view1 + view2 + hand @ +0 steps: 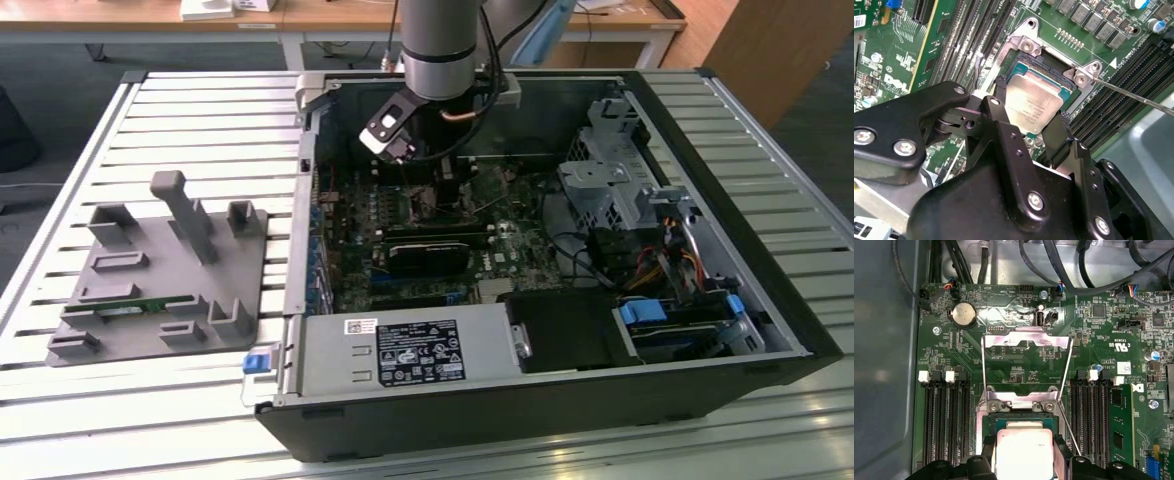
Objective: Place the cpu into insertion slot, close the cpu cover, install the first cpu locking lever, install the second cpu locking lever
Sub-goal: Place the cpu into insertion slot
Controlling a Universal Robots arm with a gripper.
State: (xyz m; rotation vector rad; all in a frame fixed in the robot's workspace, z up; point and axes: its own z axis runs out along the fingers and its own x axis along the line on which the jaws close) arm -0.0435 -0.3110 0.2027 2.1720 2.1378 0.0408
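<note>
Gripper [1030, 114]: clamped on the cpu [1037, 106], black fingers [1055, 135] pressing two opposite edges, pale metal face up.
Cpu position: right over the insertion slot [1046, 70], with dark socket edge in view along two sides. Seated or a touch above, cannot tell.
Cpu cover [1026, 340]: standing up on its hinge, window frame well out of the way in the first wrist view.
Locking lever [1134, 96]: thin wire rod angled off from the socket corner, looking unlatched.
Exterior view: arm [438, 40] reaching straight down into the open computer case [694, 130], over the green board.
Step in hand: placing the chip, by the look of it.
Doing it well: keep the chip flat and square to the socket rim, match the corners, come straight down with no sliding and no force. Probably delicate contacts underneath. Release only once level all round.
Risk: a tilted or shifted drop, likely harming the socket.
</note>
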